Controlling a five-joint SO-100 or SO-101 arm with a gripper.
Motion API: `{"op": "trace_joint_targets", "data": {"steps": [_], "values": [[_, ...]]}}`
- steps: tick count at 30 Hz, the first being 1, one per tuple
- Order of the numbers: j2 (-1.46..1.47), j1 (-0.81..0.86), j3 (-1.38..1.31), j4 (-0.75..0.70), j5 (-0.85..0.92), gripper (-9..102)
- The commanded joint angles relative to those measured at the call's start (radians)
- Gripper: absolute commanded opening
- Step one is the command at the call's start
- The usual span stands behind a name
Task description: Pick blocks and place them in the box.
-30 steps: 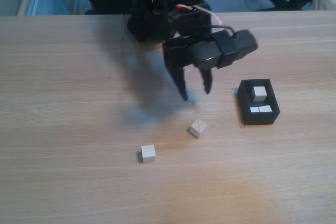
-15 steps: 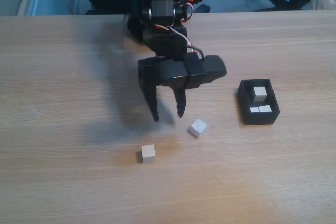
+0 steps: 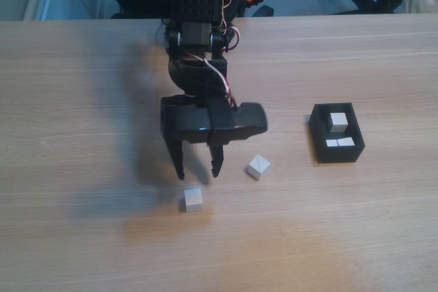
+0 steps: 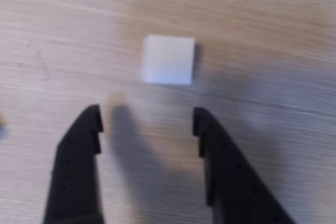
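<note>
Blocks of plain white lie in two places on the pale wooden surface (image 3: 82, 237): two loose ones out in the open and three inside the box (image 3: 335, 153). In the fixed view the nearer loose block (image 3: 194, 200) sits just below the tool (image 3: 198, 172), close to its fingertips but not touching them, and not between them. The second loose block (image 3: 258, 167) lies to the right of the tool, turned at an angle to the first, between the tool and the box. The box, a black open-topped tray, stands well to the right, with one block (image 3: 337, 122) in its far part and two more side by side (image 3: 339, 143) in its near part. The tool points down toward the surface with its two black fingers spread apart and nothing between them. The wrist view shows the same: the fingers (image 4: 79, 161) enter from the bottom edge with a wide gap, and one white block (image 4: 168, 60) lies flat on the surface just beyond the tips, roughly in line with the gap, slightly blurred. The arm (image 3: 195, 46) reaches in from the top of the fixed view, red and white wires running along it.
</note>
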State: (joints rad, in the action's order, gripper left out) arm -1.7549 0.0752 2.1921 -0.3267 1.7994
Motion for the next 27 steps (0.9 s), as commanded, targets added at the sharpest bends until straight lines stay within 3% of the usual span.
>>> {"op": "trace_joint_targets", "data": {"steps": [1, 27], "values": [[0.015, 0.006, -0.086, 0.018, -0.038, 19], [0.209, 0.006, -0.204, 0.104, -0.187, 19]]}}
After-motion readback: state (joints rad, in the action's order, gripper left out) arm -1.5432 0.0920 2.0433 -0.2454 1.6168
